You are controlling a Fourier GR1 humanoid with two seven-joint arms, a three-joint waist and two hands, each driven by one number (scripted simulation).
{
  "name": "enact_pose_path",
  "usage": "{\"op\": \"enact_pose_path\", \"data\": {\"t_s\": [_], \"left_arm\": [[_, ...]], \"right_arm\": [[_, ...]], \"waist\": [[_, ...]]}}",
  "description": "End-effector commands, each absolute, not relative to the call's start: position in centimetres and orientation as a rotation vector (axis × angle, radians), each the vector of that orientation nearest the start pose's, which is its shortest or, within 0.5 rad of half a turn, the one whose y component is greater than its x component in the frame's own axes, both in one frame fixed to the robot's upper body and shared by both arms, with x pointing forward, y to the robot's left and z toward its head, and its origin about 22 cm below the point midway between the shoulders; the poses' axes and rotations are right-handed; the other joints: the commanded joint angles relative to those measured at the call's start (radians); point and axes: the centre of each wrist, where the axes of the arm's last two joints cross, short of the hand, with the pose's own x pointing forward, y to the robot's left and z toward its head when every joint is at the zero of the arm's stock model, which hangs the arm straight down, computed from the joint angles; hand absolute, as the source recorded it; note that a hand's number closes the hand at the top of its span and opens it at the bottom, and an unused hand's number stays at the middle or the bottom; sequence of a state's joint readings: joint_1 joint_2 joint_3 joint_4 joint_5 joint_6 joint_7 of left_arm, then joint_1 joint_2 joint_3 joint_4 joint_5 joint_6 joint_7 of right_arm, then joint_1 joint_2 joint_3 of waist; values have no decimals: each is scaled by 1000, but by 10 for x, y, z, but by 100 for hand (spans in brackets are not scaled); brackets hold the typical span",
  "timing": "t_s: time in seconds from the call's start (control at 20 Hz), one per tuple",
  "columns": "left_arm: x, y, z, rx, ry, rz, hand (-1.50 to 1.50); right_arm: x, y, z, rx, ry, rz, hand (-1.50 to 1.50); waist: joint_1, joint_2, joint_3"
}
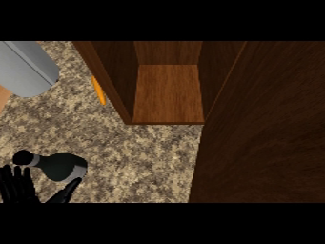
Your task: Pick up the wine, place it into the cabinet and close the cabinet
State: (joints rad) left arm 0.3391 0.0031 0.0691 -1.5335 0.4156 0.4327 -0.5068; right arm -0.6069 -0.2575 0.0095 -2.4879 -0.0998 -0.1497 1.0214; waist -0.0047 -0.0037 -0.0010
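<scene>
While the wine [59,166] lies on the counter [137,152] at lower left, the left hand [20,188] has its fingers [10,183] and thumb apart around it; the cabinet [168,90] stands open, well apart.

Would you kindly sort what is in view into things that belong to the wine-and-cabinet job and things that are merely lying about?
Belongs to the job:
- wine bottle, on the counter's lower left
- cabinet, standing open, shelf bare
- cabinet door, swung open at the right
- left hand, fingers beside the bottle

Just lying about:
- grey cylinder, upper left
- orange object, beside the cabinet's left wall
</scene>
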Motion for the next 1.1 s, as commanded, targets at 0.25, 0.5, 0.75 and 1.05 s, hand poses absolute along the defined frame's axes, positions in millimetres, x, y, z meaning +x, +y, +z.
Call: {"op": "enact_pose_path", "data": {"t_s": [0.25,0.5,0.75,1.05], "left_arm": [[145,273,-111,433,-1562,781,-150],[143,291,-131,382,-1554,814,-150],[148,290,-134,389,-1605,768,-150],[178,280,-152,377,-1617,766,-150]], "right_arm": [[131,-198,291,207,-2002,293,-150],[132,-203,294,198,-2017,290,-150],[125,-205,300,201,-2004,286,-150],[133,-206,287,186,-1993,280,-150]], "waist": [[1,0,0],[0,1,0],[-1,0,0],[-3,2,0]]}}
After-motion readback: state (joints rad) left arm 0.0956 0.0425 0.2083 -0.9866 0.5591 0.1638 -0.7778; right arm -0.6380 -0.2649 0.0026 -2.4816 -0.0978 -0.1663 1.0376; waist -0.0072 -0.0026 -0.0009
